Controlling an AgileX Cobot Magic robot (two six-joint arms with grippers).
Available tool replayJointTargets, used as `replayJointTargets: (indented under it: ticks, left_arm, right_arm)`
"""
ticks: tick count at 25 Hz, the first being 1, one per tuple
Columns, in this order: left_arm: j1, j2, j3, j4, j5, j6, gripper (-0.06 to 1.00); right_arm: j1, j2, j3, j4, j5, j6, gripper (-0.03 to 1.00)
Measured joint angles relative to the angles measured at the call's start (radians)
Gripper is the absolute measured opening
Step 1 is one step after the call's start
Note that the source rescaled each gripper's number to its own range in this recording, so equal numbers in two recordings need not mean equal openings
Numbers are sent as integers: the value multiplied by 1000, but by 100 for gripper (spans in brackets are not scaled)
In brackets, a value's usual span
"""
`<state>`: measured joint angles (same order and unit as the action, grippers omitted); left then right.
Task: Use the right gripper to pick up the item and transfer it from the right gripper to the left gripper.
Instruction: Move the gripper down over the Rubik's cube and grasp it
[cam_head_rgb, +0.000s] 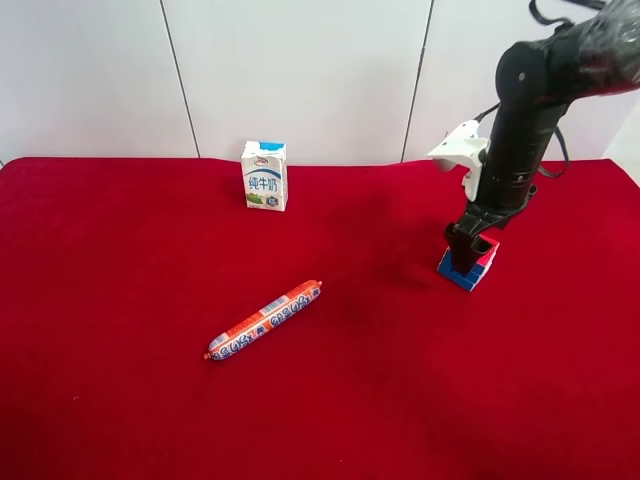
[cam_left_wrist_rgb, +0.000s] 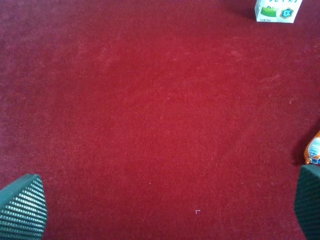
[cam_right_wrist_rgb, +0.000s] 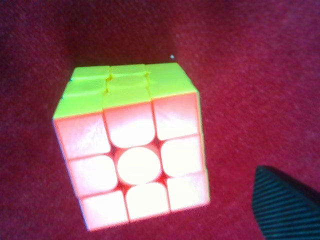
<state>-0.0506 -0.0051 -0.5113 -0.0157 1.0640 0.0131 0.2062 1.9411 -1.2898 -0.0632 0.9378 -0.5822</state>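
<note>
Well in front of the milk carton (cam_head_rgb: 265, 175), a glossy sausage stick (cam_head_rgb: 265, 320) lay slantwise on the napped red surface (cam_head_rgb: 120, 400), open cloth all round it. Farther back, off to the carton's side toward the exterior high view's right, the stickered cube (cam_head_rgb: 462, 271) sat under the right gripper (cam_head_rgb: 470, 243), whose jaws stood apart and empty, one ribbed pad (cam_right_wrist_rgb: 287, 207) just beside the cube. The left gripper's (cam_left_wrist_rgb: 165, 205) jaws gaped wide over bare cloth, holding nothing; the boxy carton stood upright near the surface's far edge.

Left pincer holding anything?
No, the left pincer is open, with only bare red cloth in the gap.
</note>
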Motion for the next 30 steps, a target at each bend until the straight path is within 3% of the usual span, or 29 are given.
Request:
replayJointTargets:
  ticks: [16, 19, 30]
  left_arm:
    - [0, 0, 0, 0, 0, 0, 100]
    - [0, 0, 0, 0, 0, 0, 100]
    - [0, 0, 0, 0, 0, 0, 100]
  right_arm:
    - [0, 114, 0, 30, -59, -53, 100]
    - [0, 114, 0, 33, -59, -54, 95]
    - [0, 114, -3, 33, -59, -60, 10]
